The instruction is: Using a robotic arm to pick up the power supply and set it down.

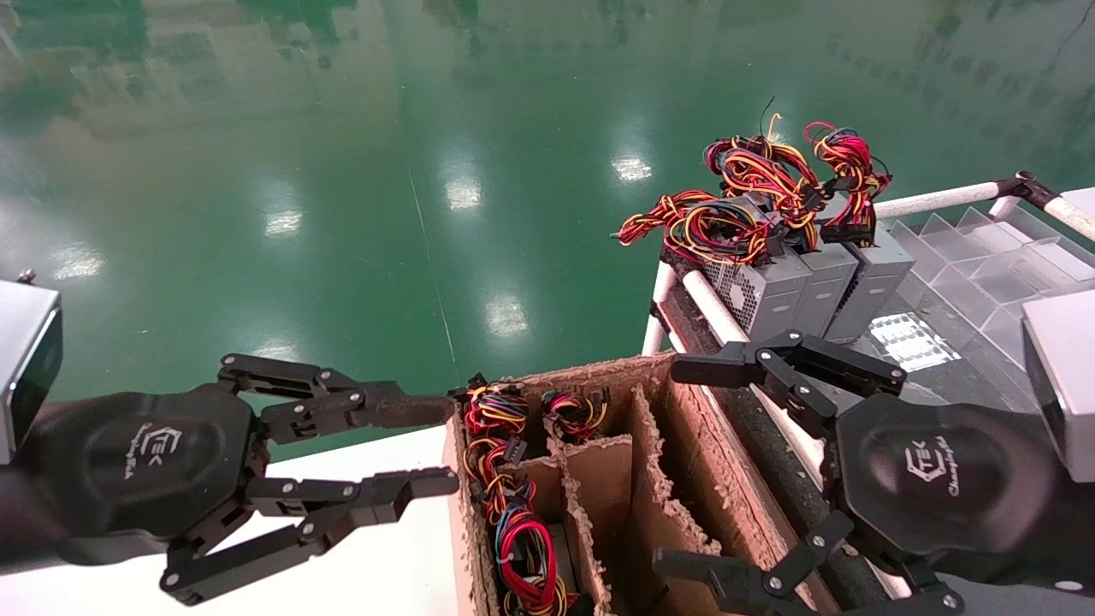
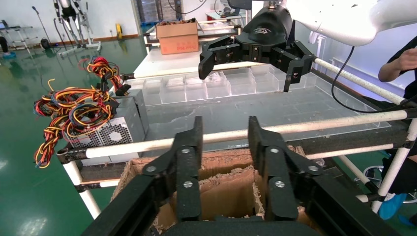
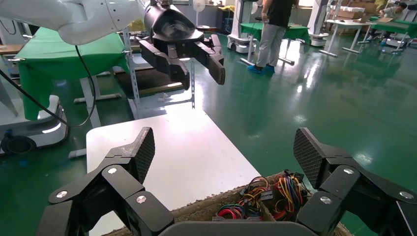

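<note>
My right black linkage gripper [image 1: 697,466] hangs over the brown corrugated cardboard box [image 1: 684,428] with its dividers, fingers spread wide and empty. My left gripper [image 1: 428,449] hovers at the box's left edge, fingers parted, holding nothing. The small grey metal power supply [image 1: 761,295] stands in a row at the left end of the clear-topped rack [image 1: 941,368], wires piled on top. I judge it heavy, rigid and smooth-sided: I should clamp the flat metal flanks, never the floppy red, yellow and orange wire bundle [image 1: 727,222].
</note>
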Controlling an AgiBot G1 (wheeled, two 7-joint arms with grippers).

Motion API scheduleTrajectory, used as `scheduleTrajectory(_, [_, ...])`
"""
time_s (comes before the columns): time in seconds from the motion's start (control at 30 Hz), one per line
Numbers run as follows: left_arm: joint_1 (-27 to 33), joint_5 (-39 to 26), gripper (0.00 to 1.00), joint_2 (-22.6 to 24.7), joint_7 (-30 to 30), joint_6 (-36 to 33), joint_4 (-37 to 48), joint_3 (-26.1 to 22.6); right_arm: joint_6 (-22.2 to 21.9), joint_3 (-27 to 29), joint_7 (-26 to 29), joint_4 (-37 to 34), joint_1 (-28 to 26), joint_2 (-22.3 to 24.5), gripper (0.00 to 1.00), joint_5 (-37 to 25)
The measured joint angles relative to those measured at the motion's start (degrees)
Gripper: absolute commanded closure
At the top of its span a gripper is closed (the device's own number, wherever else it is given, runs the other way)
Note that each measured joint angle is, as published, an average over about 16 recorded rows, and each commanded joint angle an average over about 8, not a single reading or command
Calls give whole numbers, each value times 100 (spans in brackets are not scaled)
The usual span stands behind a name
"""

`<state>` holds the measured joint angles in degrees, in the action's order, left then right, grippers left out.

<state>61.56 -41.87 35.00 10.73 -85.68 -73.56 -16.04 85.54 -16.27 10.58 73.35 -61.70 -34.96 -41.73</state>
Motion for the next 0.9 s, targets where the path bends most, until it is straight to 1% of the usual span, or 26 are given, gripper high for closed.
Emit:
scheduleTrajectory(0.37, [0,3,100,0,0,1,0,0,0,0,0,0,0,0,0,0])
scheduleTrajectory(0.63, [0,4,0,0,0,1,0,0,0,0,0,0,0,0,0,0])
scheduleTrajectory(0.9, [0,4,0,0,0,1,0,-1,-19,-7,15,-28,-7,-4,0,-17])
